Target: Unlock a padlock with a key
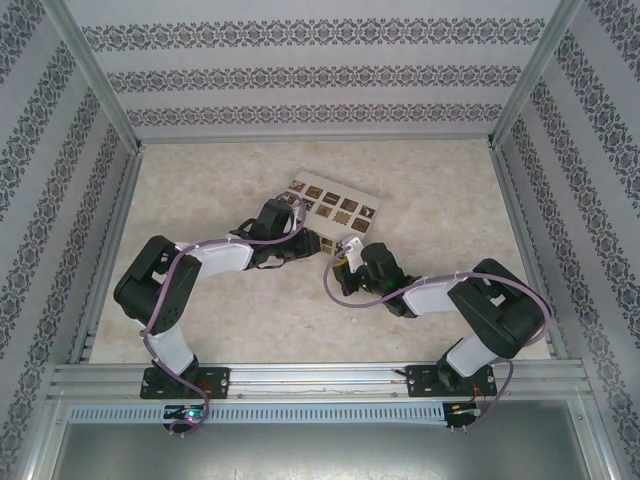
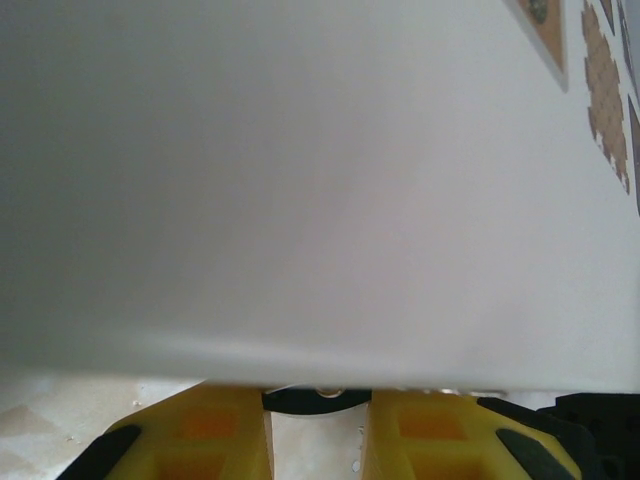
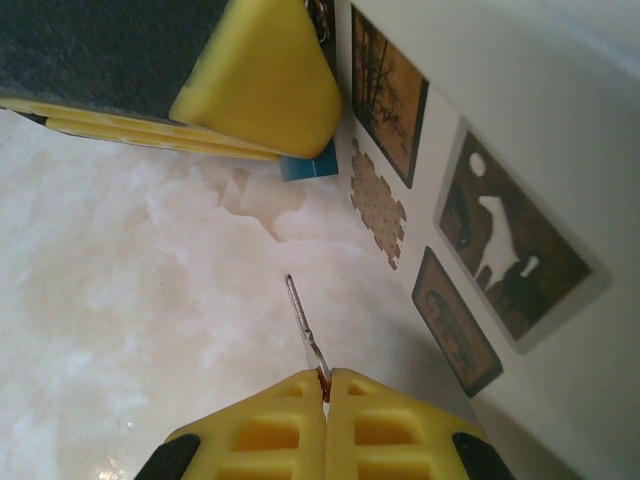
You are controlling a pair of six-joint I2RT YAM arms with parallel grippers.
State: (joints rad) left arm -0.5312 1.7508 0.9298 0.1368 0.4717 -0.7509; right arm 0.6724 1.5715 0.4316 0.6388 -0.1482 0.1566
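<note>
In the right wrist view my right gripper is shut on a thin silver key, whose blade points away over the table toward the padlock. A small corner of the blue padlock peeks out under the yellow fingertip of the left gripper, a short gap beyond the key's tip. My left gripper lies low against the white box. Its fingers stand a narrow gap apart, with their tips hidden behind the box edge. The right gripper is close beside it.
The white box with dark patterned squares lies flat just right of the key and behind both grippers. Pale marble tabletop stretches around it. Patterned walls and metal rails enclose the workspace.
</note>
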